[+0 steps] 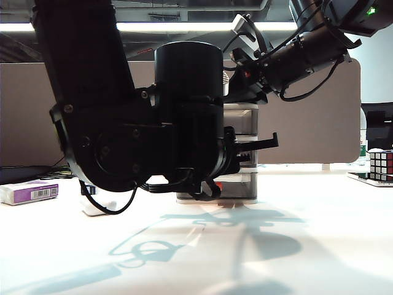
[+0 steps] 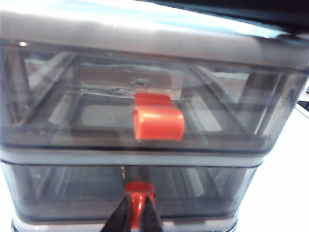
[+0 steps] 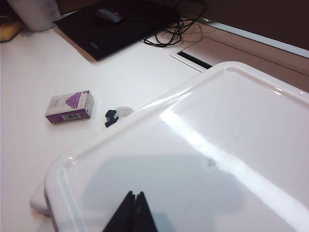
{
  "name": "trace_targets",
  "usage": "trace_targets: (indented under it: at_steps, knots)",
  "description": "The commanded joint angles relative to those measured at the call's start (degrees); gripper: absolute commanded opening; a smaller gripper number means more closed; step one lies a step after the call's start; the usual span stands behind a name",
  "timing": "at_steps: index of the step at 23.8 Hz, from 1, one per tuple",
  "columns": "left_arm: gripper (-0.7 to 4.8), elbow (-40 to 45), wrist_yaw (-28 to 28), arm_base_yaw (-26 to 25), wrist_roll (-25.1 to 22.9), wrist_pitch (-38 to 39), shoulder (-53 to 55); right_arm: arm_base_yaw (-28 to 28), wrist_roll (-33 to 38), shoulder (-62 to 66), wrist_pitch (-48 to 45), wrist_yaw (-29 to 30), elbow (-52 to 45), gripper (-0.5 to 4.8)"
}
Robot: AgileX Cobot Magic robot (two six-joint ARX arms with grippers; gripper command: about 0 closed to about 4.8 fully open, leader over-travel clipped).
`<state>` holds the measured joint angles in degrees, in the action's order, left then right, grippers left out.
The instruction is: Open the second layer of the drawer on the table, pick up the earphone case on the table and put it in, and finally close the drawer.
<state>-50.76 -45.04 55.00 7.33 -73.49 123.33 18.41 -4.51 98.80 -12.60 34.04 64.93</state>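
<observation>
The drawer cabinet (image 2: 145, 41) fills the left wrist view, white-framed with smoky grey drawers. The top drawer carries a red-orange handle (image 2: 158, 122). Below it sits the second layer (image 2: 72, 193), pushed in. My left gripper (image 2: 137, 195) is shut on that drawer's red-orange handle (image 2: 140, 186). In the exterior view the left arm (image 1: 184, 141) hides most of the cabinet (image 1: 242, 120). My right gripper (image 3: 135, 192) is shut and empty, just over the cabinet's white top (image 3: 217, 145). The white earphone case (image 1: 95, 206) lies on the table left of the cabinet, its edge (image 3: 124, 110) peeking past the top.
A white-and-purple box (image 1: 29, 192) (image 3: 70, 107) lies further left on the table (image 1: 319, 233). A small black clip-like object (image 3: 111, 117) sits beside the case. A Rubik's cube (image 1: 381, 165) stands at the far right. A black mat (image 3: 120, 29) with a mouse and cables lies beyond.
</observation>
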Motion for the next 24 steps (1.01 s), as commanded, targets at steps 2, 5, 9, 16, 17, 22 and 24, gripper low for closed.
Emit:
trace_targets:
  at_steps: [2, 5, 9, 16, 17, 22, 24]
  knots:
    - [-0.06, -0.2, -0.2, -0.1, 0.0, -0.7, -0.2, 0.1, 0.2, 1.5, -0.4, 0.0, 0.3, -0.05]
    - [-0.06, -0.2, -0.4, 0.0, -0.2, -0.3, -0.2, 0.2, 0.5, 2.8, -0.5, 0.4, 0.3, -0.05]
    - [-0.06, -0.2, -0.4, 0.5, -1.2, -0.3, -0.2, 0.4, 0.6, 3.1, -1.0, 0.4, 0.3, -0.05]
    - [-0.06, -0.1, -2.8, 2.5, -3.2, -0.5, -0.4, 0.4, 1.4, 3.1, -0.9, 0.4, 0.3, -0.05]
    - [-0.06, 0.0, -2.8, 2.9, -3.9, -0.5, -0.4, 0.4, 1.4, 3.1, -1.0, 0.4, 0.3, -0.05]
    - [-0.06, 0.8, -4.5, 4.5, -7.6, -2.6, -1.4, 0.4, 1.5, 3.1, -0.9, 0.4, 0.3, -0.05]
    - [-0.06, 1.8, -5.6, 4.8, -7.5, -3.6, -2.0, 0.4, 1.5, 3.1, -1.0, 0.4, 0.3, -0.05]
